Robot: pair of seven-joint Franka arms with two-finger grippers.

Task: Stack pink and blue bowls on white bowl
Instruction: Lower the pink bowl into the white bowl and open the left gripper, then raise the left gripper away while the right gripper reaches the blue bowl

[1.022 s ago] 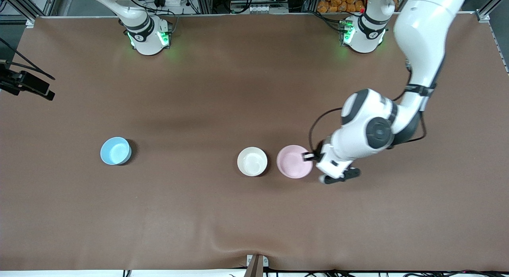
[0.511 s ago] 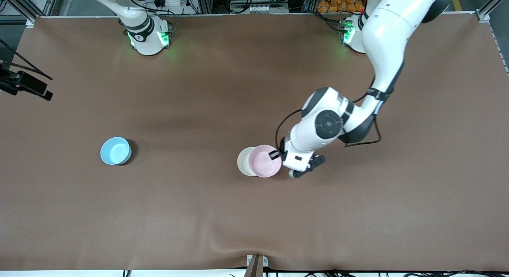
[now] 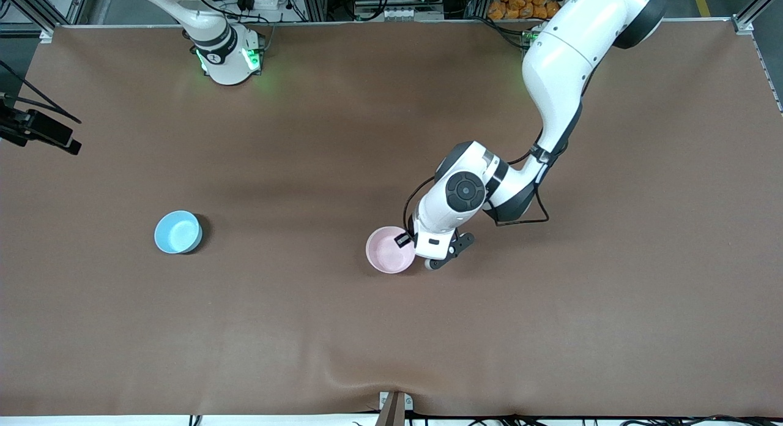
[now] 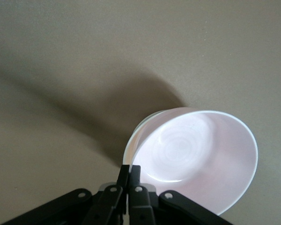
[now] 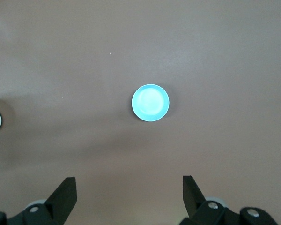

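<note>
My left gripper (image 3: 404,239) is shut on the rim of the pink bowl (image 3: 389,251), which sits directly over the spot of the white bowl. In the front view the white bowl is hidden under it. In the left wrist view the fingers (image 4: 130,168) pinch the pink bowl's (image 4: 196,154) wall, and a thin white edge (image 4: 147,123) peeks past its rim. The blue bowl (image 3: 177,231) stands alone toward the right arm's end of the table. My right gripper (image 5: 129,187) hangs high at the left edge of the front view, open with nothing between its fingers.
Brown cloth covers the table. My black right gripper (image 3: 41,132) juts in at the right arm's end. A small clamp (image 3: 394,406) sits at the table edge nearest the front camera. The right arm's base (image 3: 226,56) stands at the back.
The left arm has carried the pink bowl sideways from beside the white bowl to directly over it, covering it. The blue bowl and the right arm have not moved.
</note>
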